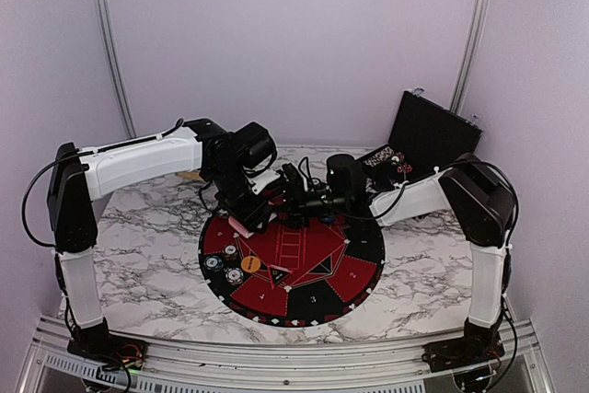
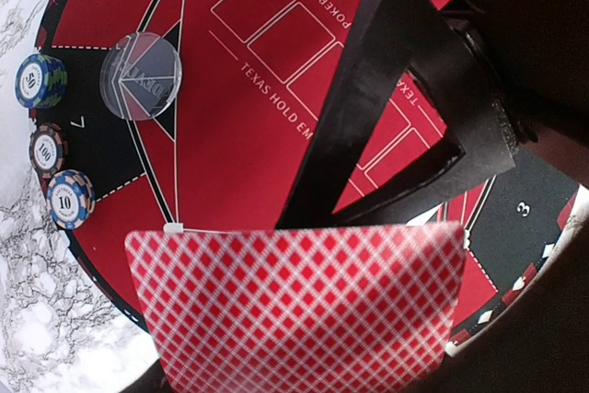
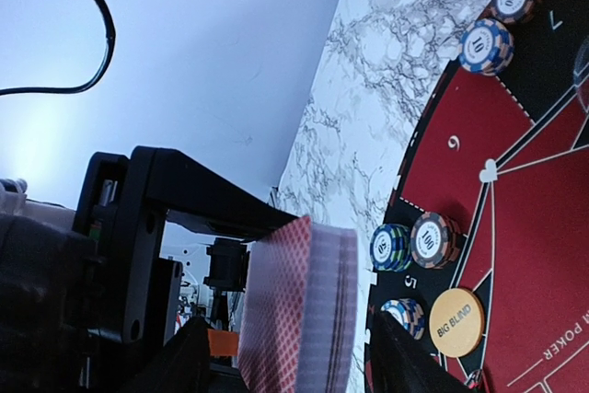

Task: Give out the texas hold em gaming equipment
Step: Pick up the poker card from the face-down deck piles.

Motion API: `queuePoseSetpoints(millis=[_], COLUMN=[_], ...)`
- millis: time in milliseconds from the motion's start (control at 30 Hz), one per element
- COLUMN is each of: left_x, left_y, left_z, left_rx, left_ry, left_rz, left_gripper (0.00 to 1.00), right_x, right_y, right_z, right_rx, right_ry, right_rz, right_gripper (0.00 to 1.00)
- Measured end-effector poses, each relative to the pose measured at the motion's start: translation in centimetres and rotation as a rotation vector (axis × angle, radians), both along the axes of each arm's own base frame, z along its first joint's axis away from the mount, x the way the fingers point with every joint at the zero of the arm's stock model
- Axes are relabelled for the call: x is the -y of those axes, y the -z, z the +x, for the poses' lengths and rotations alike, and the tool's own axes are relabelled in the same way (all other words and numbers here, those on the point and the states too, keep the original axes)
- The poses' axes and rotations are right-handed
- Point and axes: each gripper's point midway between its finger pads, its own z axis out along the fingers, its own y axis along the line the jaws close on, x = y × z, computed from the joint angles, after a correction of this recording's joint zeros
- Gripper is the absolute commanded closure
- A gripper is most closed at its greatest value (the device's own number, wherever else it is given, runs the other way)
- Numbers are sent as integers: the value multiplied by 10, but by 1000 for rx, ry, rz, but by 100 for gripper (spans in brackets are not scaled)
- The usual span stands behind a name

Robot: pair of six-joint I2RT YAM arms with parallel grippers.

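The right gripper [image 3: 290, 361] stands with its jaws parted, one on each side of the thick deck of red diamond-backed playing cards [image 2: 294, 310]. A gap shows along one flank, so it grasps nothing. The left gripper [image 1: 244, 216] is clenched on that deck and holds it aloft above the far-left rim of the big round red-and-black felt mat [image 2: 276, 126].

On the mat's numbered rim segments sit small stacks of striped poker chips [image 2: 46, 149]. Near them lie a clear round dealer disc [image 2: 140, 75] and an orange round "BIG BLIND" disc [image 3: 456, 322].

The step in hand looks like dealing, taking a card off the deck. Next, the right jaws would likely need to close on the outermost card alone, slide it free without dragging its neighbours, and lay it on a numbered seat.
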Motion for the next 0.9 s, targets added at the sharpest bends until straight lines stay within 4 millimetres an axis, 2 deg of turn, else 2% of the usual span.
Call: queuePoseSetpoints(millis=[233, 900], left_x=[-3, -8], left_y=[-9, -4], left_z=[0, -2], left_rx=[10, -1], left_ry=[-5, -10], left_rz=[-17, -6], left_gripper=[64, 64], right_x=[1, 3], right_y=[8, 11], right_z=[1, 7], right_rx=[-1, 39], right_ry=[9, 37], right_rz=[-27, -54], right_gripper=[50, 52])
